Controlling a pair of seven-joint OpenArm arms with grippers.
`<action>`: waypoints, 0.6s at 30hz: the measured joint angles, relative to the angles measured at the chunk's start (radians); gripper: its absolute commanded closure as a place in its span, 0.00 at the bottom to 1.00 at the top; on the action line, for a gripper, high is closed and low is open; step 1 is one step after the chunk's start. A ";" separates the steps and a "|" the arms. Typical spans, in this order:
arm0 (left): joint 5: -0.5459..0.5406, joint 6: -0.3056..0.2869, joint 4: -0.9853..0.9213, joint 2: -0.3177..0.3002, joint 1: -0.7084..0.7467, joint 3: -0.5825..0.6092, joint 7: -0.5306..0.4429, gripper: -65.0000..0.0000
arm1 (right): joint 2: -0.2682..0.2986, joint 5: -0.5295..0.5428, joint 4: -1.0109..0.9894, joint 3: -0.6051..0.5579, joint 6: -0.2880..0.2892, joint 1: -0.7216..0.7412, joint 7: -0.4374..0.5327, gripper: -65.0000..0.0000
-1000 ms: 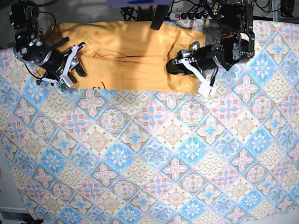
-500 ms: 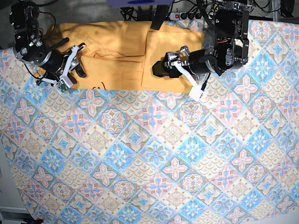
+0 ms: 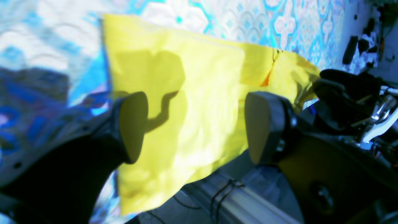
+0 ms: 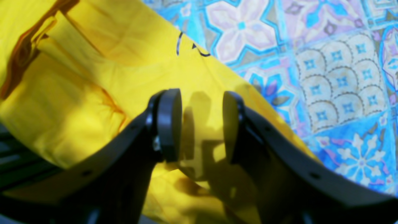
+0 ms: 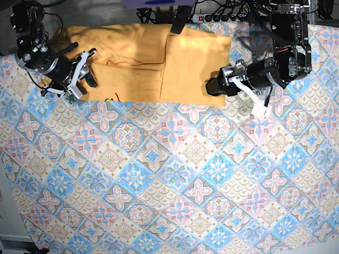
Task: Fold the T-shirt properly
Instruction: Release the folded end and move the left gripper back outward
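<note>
Compared with half a second earlier, the left pincer (image 5: pixel 223 84) has moved right over the T-shirt (image 5: pixel 148 65) to just inside its right edge; its jaws stand spread with nothing between them. The folded-over flap remains flat on the shirt. The right pincer (image 5: pixel 81 75) is unchanged at the shirt's left end, jaws spread over the fabric. The T-shirt lies at the far edge of the tabletop (image 5: pixel 173 184) on the patterned cloth (image 5: pixel 178 172), long axis running left to right.

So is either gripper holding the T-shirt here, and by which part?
Neither. The left gripper is open above the T-shirt, near its folded edge. The right gripper is open above the fabric.
</note>
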 measured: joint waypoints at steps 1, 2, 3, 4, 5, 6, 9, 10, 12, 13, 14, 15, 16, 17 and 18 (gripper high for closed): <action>0.000 0.001 0.000 -0.003 0.005 -0.013 0.000 0.26 | 0.000 0.000 0.000 0.000 0.000 0.000 0.000 0.67; 0.007 0.000 -0.001 -0.005 0.008 -0.024 0.000 0.26 | 0.000 0.000 0.000 0.000 0.000 0.000 0.001 0.67; 0.010 0.000 -0.008 -0.006 0.008 -0.032 0.000 0.26 | 0.000 0.000 0.000 0.000 0.000 0.000 0.000 0.67; 0.006 -0.001 -0.027 -0.008 0.008 -0.043 -0.002 0.26 | 0.000 0.000 0.000 0.000 0.000 0.000 0.000 0.67; 0.003 0.000 -0.045 -0.008 0.008 -0.055 0.000 0.26 | 0.000 0.000 0.000 0.000 0.000 -0.001 0.000 0.67; 0.008 0.001 -0.062 -0.009 0.012 -0.065 -0.002 0.26 | 0.000 0.000 0.000 0.000 0.000 0.000 0.000 0.67; 0.014 0.003 -0.121 -0.017 0.019 -0.079 -0.002 0.26 | 0.000 0.000 0.000 0.000 0.000 0.000 0.000 0.67; 0.014 0.003 -0.142 -0.016 0.019 -0.079 -0.005 0.26 | 0.000 0.000 0.000 0.000 0.000 -0.001 0.000 0.67; 0.011 0.003 -0.168 -0.016 0.019 -0.078 -0.004 0.26 | 0.000 0.000 0.000 0.000 0.000 0.000 -0.002 0.67; 0.011 0.003 -0.169 -0.016 0.020 -0.078 -0.004 0.26 | 0.000 0.000 0.000 0.000 0.000 0.000 0.001 0.67; 0.012 0.003 -0.169 -0.016 0.020 -0.079 -0.004 0.26 | 0.000 0.000 0.000 0.000 0.000 0.000 0.000 0.67; 0.016 0.003 -0.169 -0.014 0.019 -0.079 -0.005 0.26 | 0.000 0.000 0.000 0.000 0.000 -0.001 0.000 0.67; 0.024 0.003 -0.168 -0.013 0.017 -0.078 -0.008 0.26 | 0.000 0.000 0.000 0.000 0.000 -0.001 -0.002 0.67; 0.035 0.003 -0.168 -0.013 0.016 -0.078 -0.007 0.26 | 0.000 0.000 0.000 0.000 0.000 0.000 0.000 0.67; 0.049 0.002 -0.168 -0.013 0.016 -0.079 -0.007 0.26 | 0.000 0.000 0.000 0.000 0.000 0.000 0.000 0.67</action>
